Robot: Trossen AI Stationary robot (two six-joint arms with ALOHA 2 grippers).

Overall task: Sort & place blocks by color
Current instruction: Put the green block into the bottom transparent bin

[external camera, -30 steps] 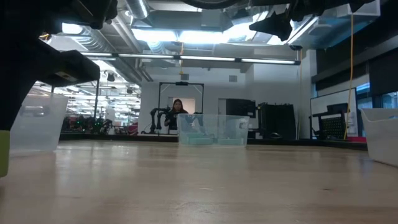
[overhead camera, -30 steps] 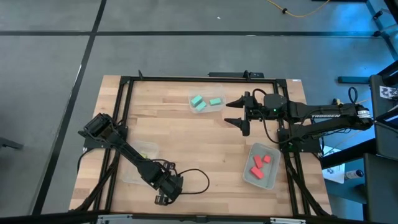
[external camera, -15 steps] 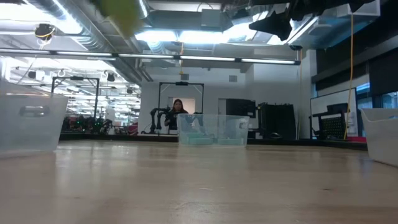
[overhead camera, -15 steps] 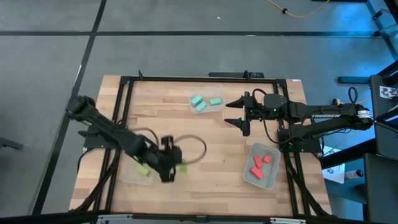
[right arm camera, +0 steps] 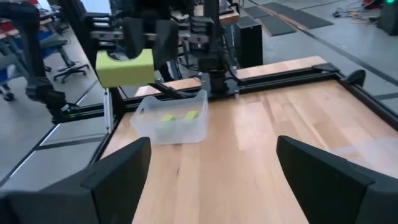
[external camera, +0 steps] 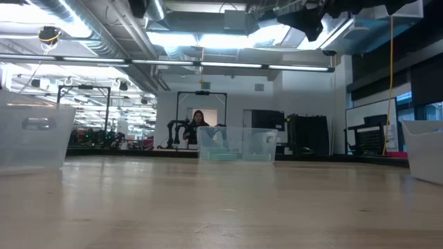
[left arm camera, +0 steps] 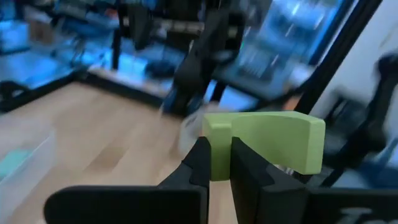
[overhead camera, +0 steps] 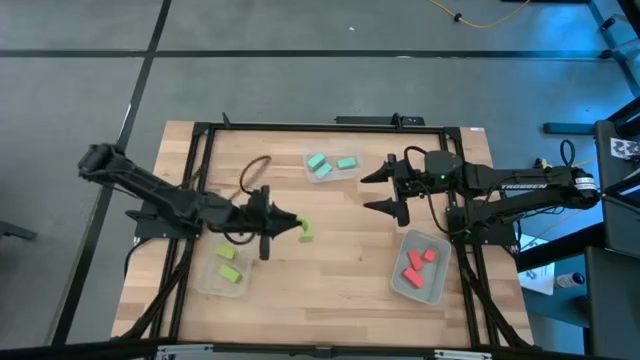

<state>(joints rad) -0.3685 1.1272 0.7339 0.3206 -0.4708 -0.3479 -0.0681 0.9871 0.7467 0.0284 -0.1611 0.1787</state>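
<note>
My left gripper [overhead camera: 295, 228] hangs over the middle of the table, pointing level toward its right side, shut on a lime block [overhead camera: 304, 232]. The same block [right arm camera: 124, 67] shows in the right wrist view, high above the table. Two more lime blocks [overhead camera: 228, 264] lie in a clear bin [overhead camera: 214, 285] at the near left. Teal blocks [overhead camera: 330, 164] lie in a clear bin at the far middle, and red blocks [overhead camera: 418, 263] in a grey bin at the near right. My right gripper [overhead camera: 384, 190] waits open at the far right, raised. My left gripper pinches the lime block between its two fingers [left arm camera: 200, 163] at one end [left arm camera: 217, 144] of the block. The fingers come in level from the table's left and lie across the block. The block is lifted clear of the table and sticks out sideways past the fingers.
The black frame rails [overhead camera: 320, 127] run round the wooden table. In the low view the clear bins stand at the left [external camera: 34, 138] and the far middle [external camera: 237, 145], and the grey bin at the right edge [external camera: 426, 149]. A person [external camera: 198, 119] shows far off in the room.
My left gripper has risen from near the table's front edge and gone toward the far edge and middle, tipping from pointing down to level. It has stayed shut on the lime block, which is now lifted high above the table.
</note>
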